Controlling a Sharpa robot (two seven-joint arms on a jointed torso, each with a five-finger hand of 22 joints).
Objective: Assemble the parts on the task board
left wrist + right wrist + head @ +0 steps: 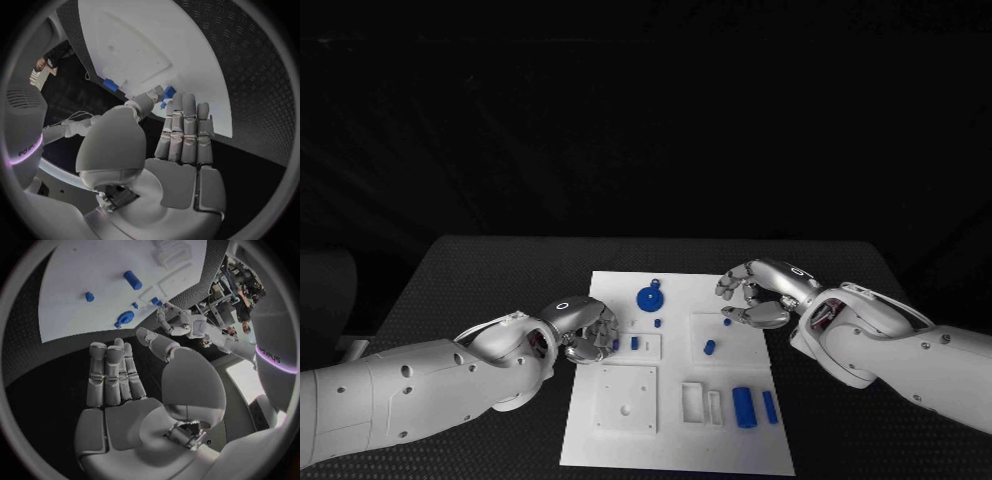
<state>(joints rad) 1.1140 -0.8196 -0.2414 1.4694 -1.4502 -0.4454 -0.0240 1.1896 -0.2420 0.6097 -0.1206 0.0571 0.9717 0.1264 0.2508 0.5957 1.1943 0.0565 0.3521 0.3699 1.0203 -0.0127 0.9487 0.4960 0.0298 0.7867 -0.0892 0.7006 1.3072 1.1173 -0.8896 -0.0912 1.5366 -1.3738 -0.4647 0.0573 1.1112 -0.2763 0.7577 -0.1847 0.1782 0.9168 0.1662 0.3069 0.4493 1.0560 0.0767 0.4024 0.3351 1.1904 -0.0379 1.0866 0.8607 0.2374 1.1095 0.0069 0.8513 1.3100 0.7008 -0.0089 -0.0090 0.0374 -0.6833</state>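
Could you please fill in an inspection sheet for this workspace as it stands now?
Surface: black table, textured, under the board.
Job's things: white task board in the middle; blue round part at its far end, two blue cylinders near its near right corner, smaller blue pieces between.
Clutter: nothing seen.
Hands: left hand at the board's left edge, right hand over its right edge; both hold nothing, fingers straight in the wrist views.
Cables: thin white ones along the forearms.
Surroundings: dark.
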